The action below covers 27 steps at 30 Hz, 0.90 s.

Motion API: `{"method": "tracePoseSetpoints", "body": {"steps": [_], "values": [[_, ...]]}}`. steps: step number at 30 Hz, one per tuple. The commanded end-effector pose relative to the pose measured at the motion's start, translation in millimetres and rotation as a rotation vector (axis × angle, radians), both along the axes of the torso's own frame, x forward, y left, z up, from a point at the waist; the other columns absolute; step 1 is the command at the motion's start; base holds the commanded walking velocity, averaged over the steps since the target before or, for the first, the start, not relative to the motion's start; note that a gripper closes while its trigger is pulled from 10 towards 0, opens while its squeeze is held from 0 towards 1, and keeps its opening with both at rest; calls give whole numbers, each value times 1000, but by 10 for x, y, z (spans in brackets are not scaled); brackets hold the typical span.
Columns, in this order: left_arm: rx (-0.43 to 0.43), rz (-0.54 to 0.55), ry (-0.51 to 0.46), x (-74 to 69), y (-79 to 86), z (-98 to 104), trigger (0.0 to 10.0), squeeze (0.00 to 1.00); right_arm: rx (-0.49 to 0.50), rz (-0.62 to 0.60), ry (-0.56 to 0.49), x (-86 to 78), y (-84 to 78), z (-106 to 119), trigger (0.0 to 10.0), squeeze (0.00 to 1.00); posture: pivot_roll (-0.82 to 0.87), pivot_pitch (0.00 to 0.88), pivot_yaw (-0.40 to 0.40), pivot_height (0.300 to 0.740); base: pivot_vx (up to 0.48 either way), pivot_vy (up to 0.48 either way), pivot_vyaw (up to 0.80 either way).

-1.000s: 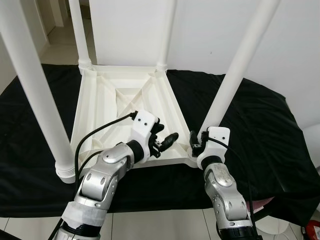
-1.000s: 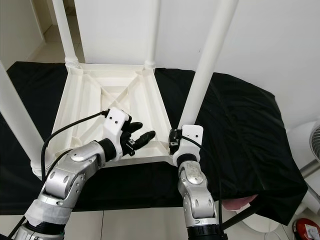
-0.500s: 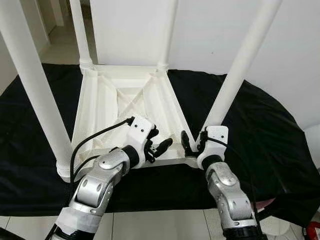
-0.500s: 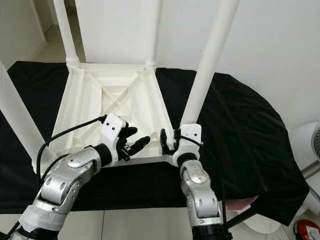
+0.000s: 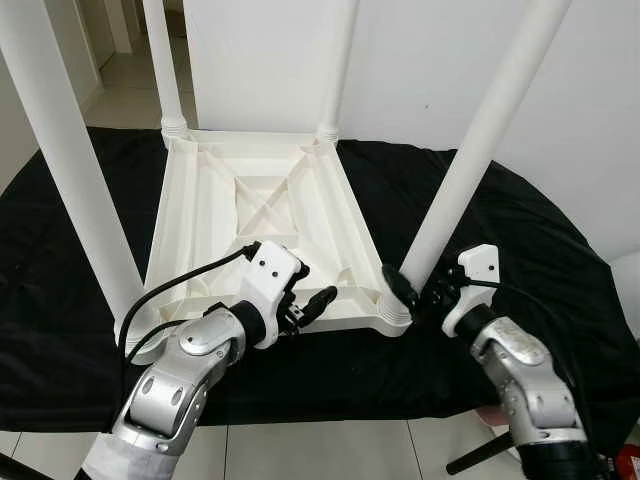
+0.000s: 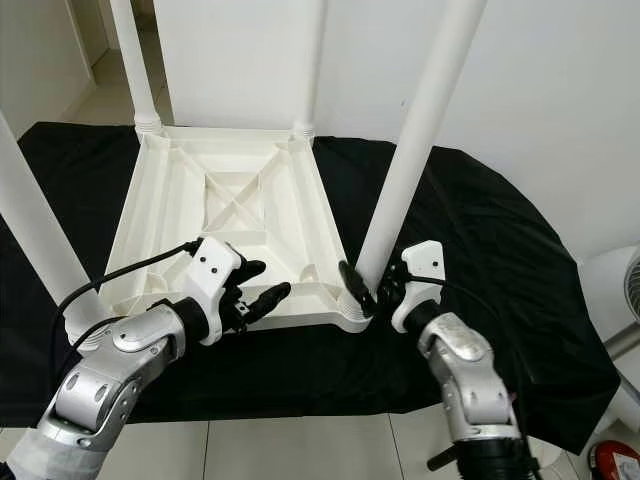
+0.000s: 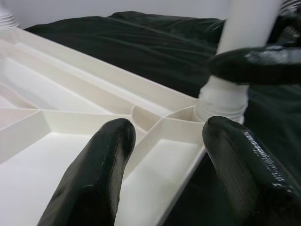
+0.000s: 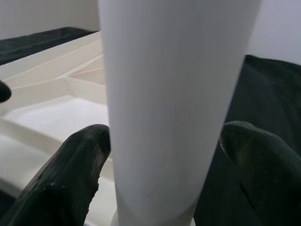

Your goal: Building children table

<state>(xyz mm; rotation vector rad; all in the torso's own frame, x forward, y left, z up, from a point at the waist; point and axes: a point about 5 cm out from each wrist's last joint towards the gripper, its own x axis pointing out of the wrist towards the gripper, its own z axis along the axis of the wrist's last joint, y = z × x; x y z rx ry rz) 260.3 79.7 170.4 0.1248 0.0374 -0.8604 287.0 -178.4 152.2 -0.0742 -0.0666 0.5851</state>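
A white plastic children's table (image 5: 260, 215) lies upside down on a black cloth (image 5: 520, 250), its four legs pointing up. The robot's right gripper (image 6: 375, 285) is at the near right corner, its two black fingers spread apart on either side of the near right leg (image 5: 470, 160) just above its socket; the wrist view shows both pads against the leg, so it is clamped. The left gripper (image 5: 305, 305) hovers over the table's near edge, fingers (image 7: 94, 183) parted and holding nothing. A white wall (image 5: 420, 60) stands behind, tiled floor (image 5: 330, 450) in front.
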Motion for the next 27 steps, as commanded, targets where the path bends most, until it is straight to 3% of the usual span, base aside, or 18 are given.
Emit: {"method": "tracePoseSetpoints", "body": {"steps": [1,7,16,17,18,19,20,22,23,27], "values": [[7,-188,17,-112,-91,2,10000,0,-9,42,1,8,-29,-7,10000,0,-25,0,-85,740,0,0,0],[34,-235,27,-155,-142,-14,10000,0,-53,158,49,85,-11,-120,10000,0,-18,0,-83,740,0,0,0],[63,-241,53,-171,-184,-60,10000,0,-75,222,77,212,51,-211,10000,0,-7,0,-82,740,0,0,0],[67,-236,53,-172,-186,-68,10000,0,-76,226,76,227,52,-222,9294,0,-6,0,-82,740,0,0,0],[68,-233,53,-175,-190,-75,10000,0,-80,216,70,244,50,-228,4118,0,-5,0,-83,740,0,0,0],[68,-233,53,-175,-190,-75,10000,0,-80,216,70,244,50,-228,4118,0,-5,0,-83,740,0,0,0],[68,-230,54,-177,-195,-79,10000,0,-87,199,66,260,43,-238,1765,0,-4,0,-85,740,0,0,0],[67,-228,55,-179,-199,-80,10000,0,-91,190,61,273,36,-246,1765,0,-4,0,-85,740,0,0,0],[62,-223,55,-178,-205,-76,10000,0,-90,185,67,281,29,-258,0,0,-4,0,-87,740,0,0,0],[53,-217,52,-176,-230,-70,10000,0,-58,170,94,280,30,-302,0,0,-7,0,-94,740,0,0,0]]}}
